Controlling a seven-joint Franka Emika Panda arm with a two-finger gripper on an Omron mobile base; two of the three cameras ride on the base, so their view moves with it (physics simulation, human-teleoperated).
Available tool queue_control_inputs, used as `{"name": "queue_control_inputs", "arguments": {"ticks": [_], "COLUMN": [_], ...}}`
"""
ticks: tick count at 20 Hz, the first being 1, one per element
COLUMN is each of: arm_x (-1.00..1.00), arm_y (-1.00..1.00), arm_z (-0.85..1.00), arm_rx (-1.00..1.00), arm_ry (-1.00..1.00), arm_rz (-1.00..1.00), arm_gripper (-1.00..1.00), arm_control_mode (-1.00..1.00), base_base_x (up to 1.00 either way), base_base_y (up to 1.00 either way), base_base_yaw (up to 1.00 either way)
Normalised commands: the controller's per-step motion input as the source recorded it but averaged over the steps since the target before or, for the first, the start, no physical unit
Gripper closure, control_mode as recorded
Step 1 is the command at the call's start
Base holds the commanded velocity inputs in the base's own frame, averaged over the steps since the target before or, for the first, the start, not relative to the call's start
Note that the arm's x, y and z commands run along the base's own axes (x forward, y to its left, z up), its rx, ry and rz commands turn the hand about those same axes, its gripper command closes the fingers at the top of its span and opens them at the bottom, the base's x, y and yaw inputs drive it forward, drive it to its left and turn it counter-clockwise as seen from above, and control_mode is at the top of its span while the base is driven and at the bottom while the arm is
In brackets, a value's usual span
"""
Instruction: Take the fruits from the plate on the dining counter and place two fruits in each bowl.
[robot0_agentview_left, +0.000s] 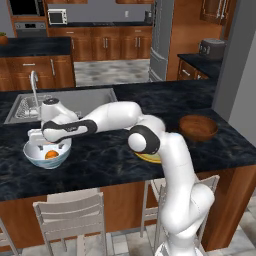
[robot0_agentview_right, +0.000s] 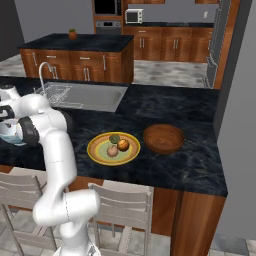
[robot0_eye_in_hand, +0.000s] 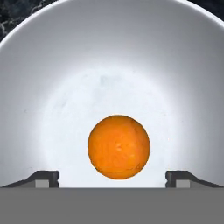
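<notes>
An orange fruit (robot0_eye_in_hand: 118, 146) lies loose in the bottom of the white bowl (robot0_eye_in_hand: 57, 65), also seen as the orange fruit (robot0_agentview_left: 50, 155) in the white bowl (robot0_agentview_left: 34, 158) at the left of the dining counter (robot0_agentview_left: 100, 150). My gripper (robot0_eye_in_hand: 112, 177) hangs open just over it, fingertips (robot0_eye_in_hand: 43, 178) spread wide to either side. The gripper (robot0_agentview_left: 47, 145) sits at the bowl's rim. On the yellow-rimmed plate (robot0_agentview_right: 97, 155) rest a dark green fruit (robot0_agentview_right: 114, 138), a yellow-orange fruit (robot0_agentview_right: 123, 145) and a reddish-tan fruit (robot0_agentview_right: 113, 151). The brown wooden bowl (robot0_agentview_right: 163, 138) holds nothing.
A steel sink (robot0_agentview_left: 75, 100) with a faucet (robot0_agentview_left: 34, 85) lies behind the white bowl. Chairs (robot0_agentview_left: 70, 215) stand under the counter's front edge. My arm stretches across the counter, hiding most of the plate (robot0_agentview_left: 150, 159) in the left base view.
</notes>
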Motion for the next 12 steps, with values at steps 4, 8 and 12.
{"name": "queue_control_inputs", "arguments": {"ticks": [4,8,12], "arm_x": [0.00,-0.03,-0.30], "arm_y": [0.00,-0.11,-0.41], "arm_z": [0.03,0.32,0.43], "arm_rx": [-0.01,-0.01,0.00], "arm_ry": [0.00,0.00,-0.01], "arm_rz": [0.00,0.00,0.00], "arm_gripper": [-1.00,-1.00,-1.00], "arm_control_mode": [-1.00,-1.00,-1.00], "base_base_x": [0.00,0.00,0.00], "base_base_y": [0.00,0.00,0.00], "base_base_yaw": [0.00,0.00,0.00]}}
